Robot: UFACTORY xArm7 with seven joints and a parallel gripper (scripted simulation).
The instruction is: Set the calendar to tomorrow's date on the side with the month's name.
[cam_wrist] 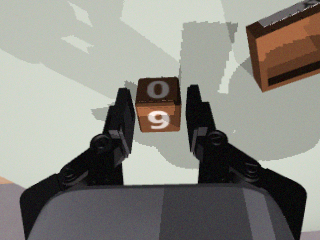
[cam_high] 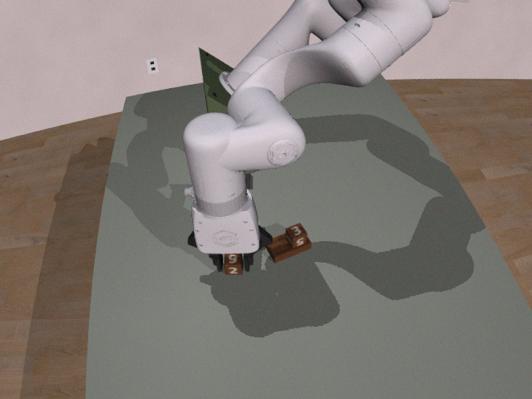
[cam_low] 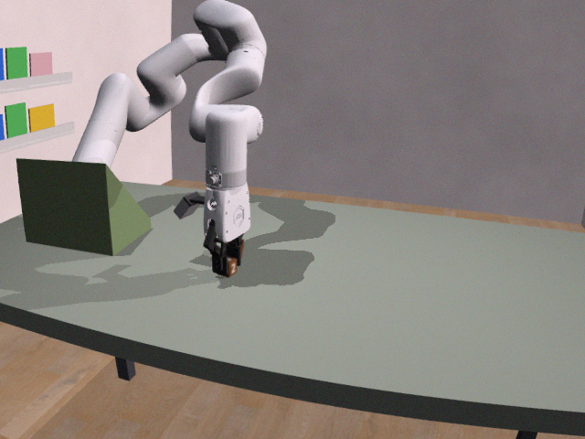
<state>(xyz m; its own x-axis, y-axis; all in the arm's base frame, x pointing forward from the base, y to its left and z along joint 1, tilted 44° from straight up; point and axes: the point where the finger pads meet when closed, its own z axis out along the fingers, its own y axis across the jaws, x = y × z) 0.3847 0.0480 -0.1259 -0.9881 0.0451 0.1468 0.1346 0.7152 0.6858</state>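
Note:
My gripper (cam_high: 233,268) (cam_low: 229,267) (cam_wrist: 159,100) is open and points down. Its fingers stand on both sides of a brown cube (cam_high: 233,263) (cam_low: 231,268) (cam_wrist: 158,111), with a gap on each side in the wrist view. This cube is on the table beside the tray, with 9 on top, 2 on the side facing the top camera, and 0 on a side in the wrist view. The tray (cam_high: 287,254) (cam_wrist: 256,59) lies on the table. The other cube (cam_high: 296,235) is at its right end in the top view, with 3 on top and 5 on the near side.
A green wedge-shaped block (cam_high: 217,96) (cam_low: 66,208) stands near the arm's base. A dark angular part of my wrist hardware is left of the gripper in the exterior view. A grey strip with partly cut-off markings (cam_wrist: 292,14) runs along the tray's far edge in the wrist view.

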